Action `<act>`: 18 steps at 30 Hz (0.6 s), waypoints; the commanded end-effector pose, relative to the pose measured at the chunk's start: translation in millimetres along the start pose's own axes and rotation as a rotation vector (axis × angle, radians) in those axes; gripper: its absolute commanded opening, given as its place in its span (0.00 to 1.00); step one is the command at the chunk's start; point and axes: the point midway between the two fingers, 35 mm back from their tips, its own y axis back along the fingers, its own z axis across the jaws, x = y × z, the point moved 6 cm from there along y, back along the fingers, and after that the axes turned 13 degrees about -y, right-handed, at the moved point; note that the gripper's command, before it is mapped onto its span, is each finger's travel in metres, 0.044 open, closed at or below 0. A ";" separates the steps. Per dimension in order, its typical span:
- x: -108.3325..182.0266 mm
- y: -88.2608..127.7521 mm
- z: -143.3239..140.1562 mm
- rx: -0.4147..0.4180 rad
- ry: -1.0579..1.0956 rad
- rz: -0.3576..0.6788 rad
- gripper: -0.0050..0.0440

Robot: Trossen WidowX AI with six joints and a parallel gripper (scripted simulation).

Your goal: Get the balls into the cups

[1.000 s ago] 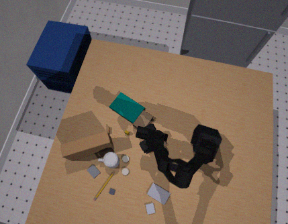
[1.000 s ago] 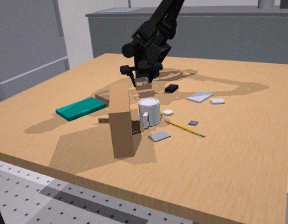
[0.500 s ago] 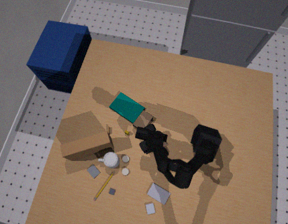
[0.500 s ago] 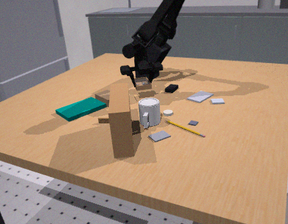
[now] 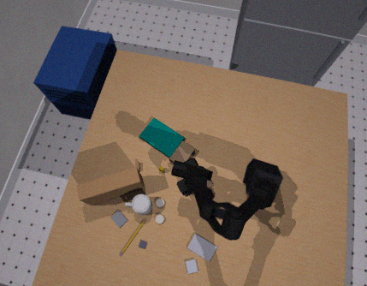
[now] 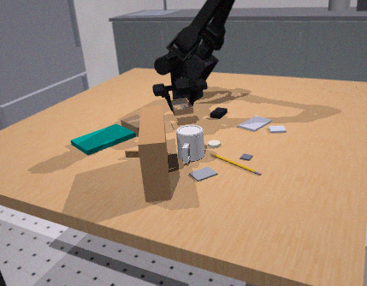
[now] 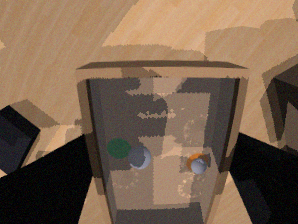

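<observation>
Noted, at far left in the top view, a blue box [image 5: 74, 70] standing off the edge of the worktop [image 5: 271, 128]. Recorded next a cardboard box [image 5: 106, 171] near the worktop's left side, with a white mug [image 5: 141, 204] just beside its lower right corner and a yellow pencil [image 5: 132, 236] lying below the mug. Logged a teal book [image 5: 162, 137] flat on the worktop, right of the cardboard box and up from it. Found the wooden puzzle [image 7: 160, 143] just beside the book's right end, clamped at its two long sides between the black fingers and apparently raised off the worktop, judging by the separate shadow beneath it in the exterior view. Seen through the clear cover, from the wrist view: green cup [image 7: 119, 148] at left, large ball [image 7: 140, 157] touching its right edge but not inside it, orange cup [image 7: 190, 157] further right with the small ball [image 7: 198, 163] seated within. Could not tell the puzzle's exact tilt. Noted the black arm [image 5: 233, 214] reaching in from the right.
</observation>
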 end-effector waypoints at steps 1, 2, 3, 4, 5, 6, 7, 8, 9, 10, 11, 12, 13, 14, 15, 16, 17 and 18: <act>1.1 -0.7 -0.9 -0.004 0.000 -0.001 0.10; 1.3 -0.7 -0.5 0.000 0.000 -0.003 0.10; 1.6 -0.7 0.0 0.006 0.000 -0.006 0.10; 1.9 -0.6 0.5 0.012 0.000 -0.010 0.10; 2.3 -0.6 1.2 0.020 0.000 -0.014 0.10; 2.5 -0.6 1.6 0.025 0.000 -0.017 0.10; 2.6 -0.6 1.8 0.026 0.000 -0.019 0.10; 2.6 -0.6 1.8 0.026 0.000 -0.019 0.10; 2.6 -0.6 1.8 0.026 0.000 -0.019 0.10; 2.9 -0.5 1.8 0.026 0.000 -0.022 0.10; 3.4 -0.5 1.7 0.026 0.000 -0.027 0.10; 3.2 -0.5 1.8 0.027 0.000 -0.025 0.10; 2.9 -0.6 2.1 0.029 0.000 -0.022 0.10; 2.8 -0.6 2.2 0.031 0.000 -0.020 0.10; 2.8 -0.6 2.2 0.031 0.000 -0.020 0.10; 2.8 -0.6 2.2 0.031 0.000 -0.020 0.10; 2.8 -0.6 2.2 0.031 0.000 -0.020 0.10; 2.8 -0.6 2.2 0.031 0.000 -0.020 0.10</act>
